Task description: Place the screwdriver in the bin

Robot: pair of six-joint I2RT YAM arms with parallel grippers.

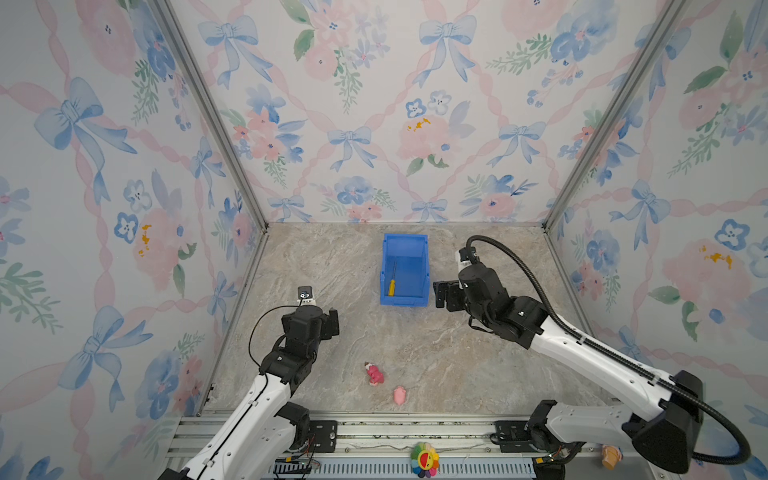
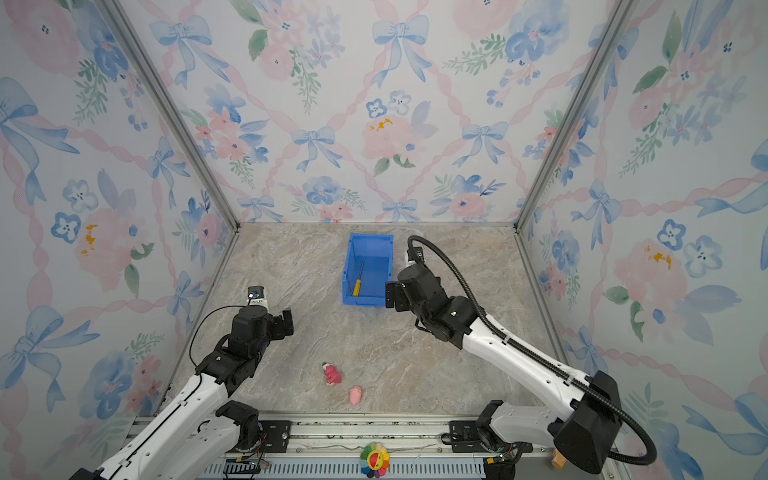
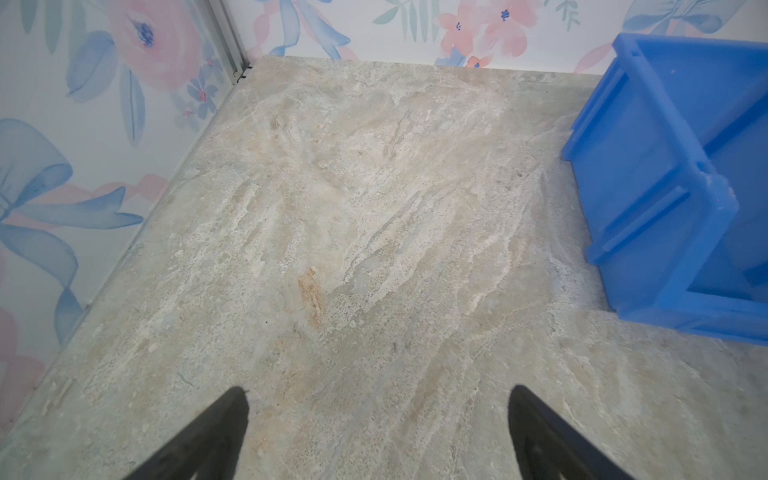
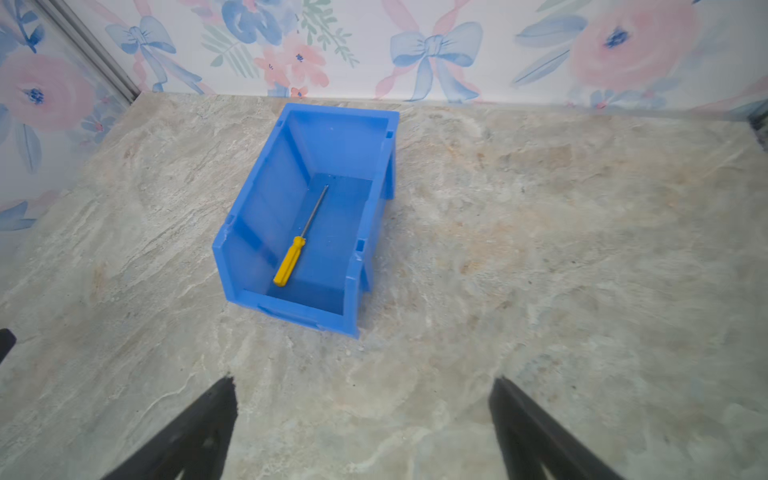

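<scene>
On the left, the left hand hovers over bare marbled surface. Its two black fingers are spread apart with nothing between them. It sits well clear of the bin, probably parked there because this job needs only one arm.

Toward the front middle, a pink toy figure and a paler pink toy lie near each other on the surface, apart from both arms. They play no part in the task.

Right of centre, toward the back, stands the bright blue bin, open at the top, with its lower lip facing the arms. In both top views the screwdriver lies flat on the bin's floor, close to the bin's left wall. Its yellow handle is nearest the low lip and its thin metal shaft points at the back wall. Lying lengthwise like this, it fits wholly inside the walls.

Just right of the bin's near corner is the right hand, above the surface and not touching the bin. Its fingers are wide apart and empty, and its wrist view looks down into the bin. Judged from how things lie, the task looks done, and the spread fingers suit a tool already in place. Any pull-back should steer clear of the bin's wall.
</scene>
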